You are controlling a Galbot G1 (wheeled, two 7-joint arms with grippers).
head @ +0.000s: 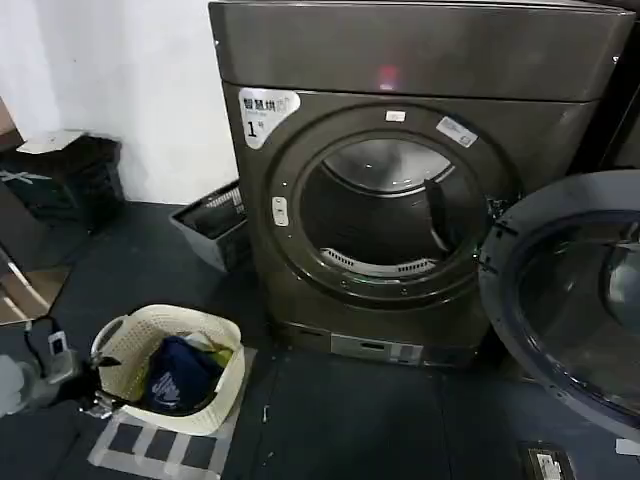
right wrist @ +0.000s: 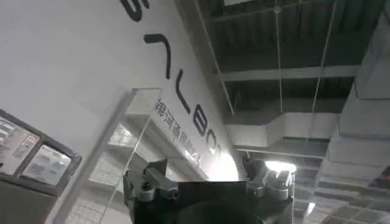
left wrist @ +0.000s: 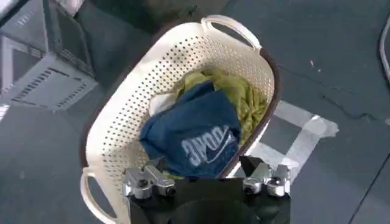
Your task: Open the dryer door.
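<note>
Chrome-rimmed, the one dryer door (head: 565,300) stands swung wide at the right of the single dryer (head: 400,180). My left gripper (left wrist: 207,176) hangs spread and empty over one cream basket (left wrist: 122,140) at near left; my right gripper (right wrist: 207,173), spread too, points at the ceiling.

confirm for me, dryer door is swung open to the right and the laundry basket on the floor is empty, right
Not quite. The dryer door is swung open to the right, but the laundry basket is not empty: the left wrist view shows a blue garment and a yellow-green one inside it.
</note>
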